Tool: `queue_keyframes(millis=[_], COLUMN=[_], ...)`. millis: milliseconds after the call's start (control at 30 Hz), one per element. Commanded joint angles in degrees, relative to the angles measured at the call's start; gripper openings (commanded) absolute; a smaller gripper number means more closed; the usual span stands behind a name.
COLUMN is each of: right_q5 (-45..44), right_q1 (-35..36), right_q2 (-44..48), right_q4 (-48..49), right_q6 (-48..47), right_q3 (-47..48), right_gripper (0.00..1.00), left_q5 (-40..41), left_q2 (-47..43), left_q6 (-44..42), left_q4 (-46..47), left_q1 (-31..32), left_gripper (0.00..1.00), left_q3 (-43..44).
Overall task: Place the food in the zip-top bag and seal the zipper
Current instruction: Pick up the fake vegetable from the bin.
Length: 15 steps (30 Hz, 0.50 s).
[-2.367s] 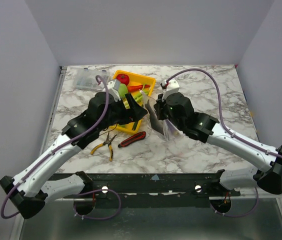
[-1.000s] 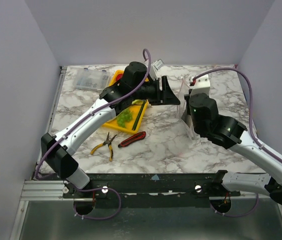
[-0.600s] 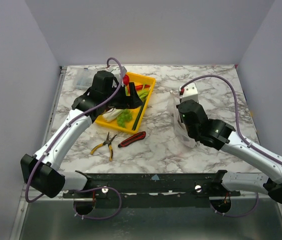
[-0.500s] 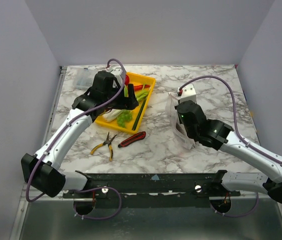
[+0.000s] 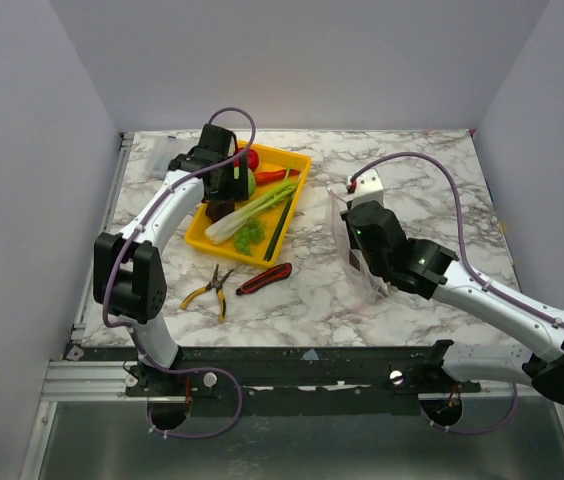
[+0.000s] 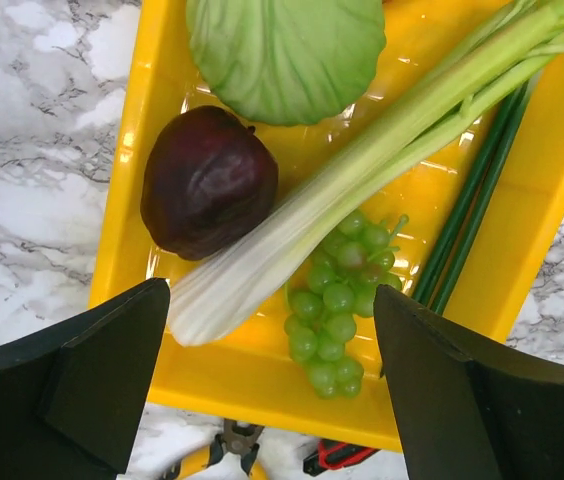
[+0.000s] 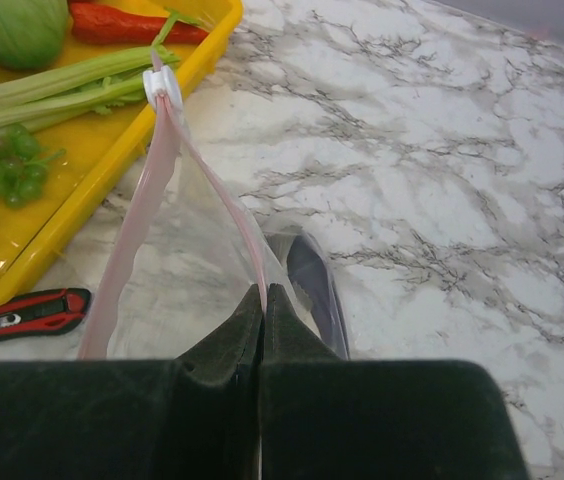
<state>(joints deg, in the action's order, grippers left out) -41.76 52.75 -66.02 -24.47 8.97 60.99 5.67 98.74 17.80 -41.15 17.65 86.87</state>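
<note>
Now | left claw (image 6: pixel 272 300) released over tray (image 6: pixel 144 120) | right claw (image 7: pixel 262 297) clenched on zipper (image 7: pixel 134 245) | knife (image 7: pixel 17 315) nearby

The drop beneath the wide-spread left gripper (image 6: pixel 272 300) is blocked by the leek (image 6: pixel 362 180), laid slantwise in the yellow tray (image 6: pixel 562 150), close against the eggplant (image 6: pixel 207 180) on one side and the grapes (image 6: pixel 337 300) on the other; the cabbage (image 6: pixel 282 50) is crowded in just beyond. A wide opening is offered at the mouth of the zip-top bag (image 7: pixel 192 260), its zipper (image 7: pixel 137 240) being pinched by the right gripper (image 7: pixel 262 300); bare table (image 5: pixel 432 190) is left between tray and bag, and the tray's near side is fenced by pliers (image 5: pixel 212 290) and utility knife (image 5: pixel 264 279).
</note>
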Motion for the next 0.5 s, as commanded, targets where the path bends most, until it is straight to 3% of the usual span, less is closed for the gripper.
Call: queue_keyframes(millis=[0,233,333,467], right_q5=[1.7,4.4,4.7,4.8], right_q1=[-0.5,-0.5,-0.5,-0.5], right_q2=[0.3,-1.0,-1.6,-1.9], right_q4=[2.2,2.5,1.4,1.3], right_q6=[0.3,1.5,2.5,3.7], right_q3=[-0.5,0.6,1.2,1.2], right_gripper=[0.01,0.00,0.01,0.01], left_q5=[-2.8,-4.7,-5.9,-10.7], left_q2=[2.3,10.7,14.5,14.1], left_q6=[0.5,5.3,16.8,31.9], left_q4=[2.2,9.9,8.5,17.1], left_q1=[-0.1,0.3,0.4,1.9], left_gripper=[0.84,0.70,0.67,0.66], left_q3=[3.2,12.2,17.4,14.1])
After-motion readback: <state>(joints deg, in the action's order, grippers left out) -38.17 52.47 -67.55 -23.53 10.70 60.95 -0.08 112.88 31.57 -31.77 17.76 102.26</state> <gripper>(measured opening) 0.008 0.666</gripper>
